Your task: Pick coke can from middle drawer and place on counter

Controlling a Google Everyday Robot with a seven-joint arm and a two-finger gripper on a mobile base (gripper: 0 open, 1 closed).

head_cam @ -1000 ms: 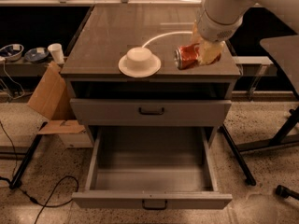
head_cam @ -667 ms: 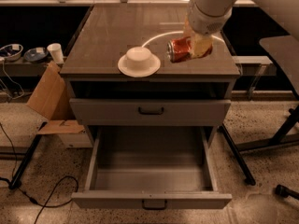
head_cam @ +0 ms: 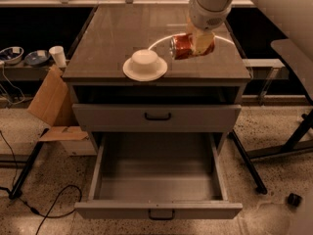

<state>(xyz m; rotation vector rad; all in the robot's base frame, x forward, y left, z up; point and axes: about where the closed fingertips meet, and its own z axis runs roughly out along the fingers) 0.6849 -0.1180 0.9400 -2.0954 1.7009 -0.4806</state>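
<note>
Cardboard box [head_cam: 49,99]: on the floor, leaning at the cabinet's left side. It is outside your working path.
White dish [head_cam: 145,64]: on the counter near its front edge, just left of the can and apart from it. Choose a set-down spot that keeps off its rim.
Middle drawer [head_cam: 159,180]: pulled right out with nothing in the tray. Judged: the pick is done and only the placing remains.
Counter [head_cam: 107,33]: broad flat top with plenty of bare surface behind and beside the dish.
Coke can [head_cam: 180,47]: on its side, silver end facing left, over the right part of the counter by the white curved line. It hangs above the top.
Gripper [head_cam: 201,43]: reaches down from the upper right, fingers pinched across the can's right half. That cross-body grip is why the can lies sideways.
Risk: judged, a can released on its side may roll toward the dish.
</note>
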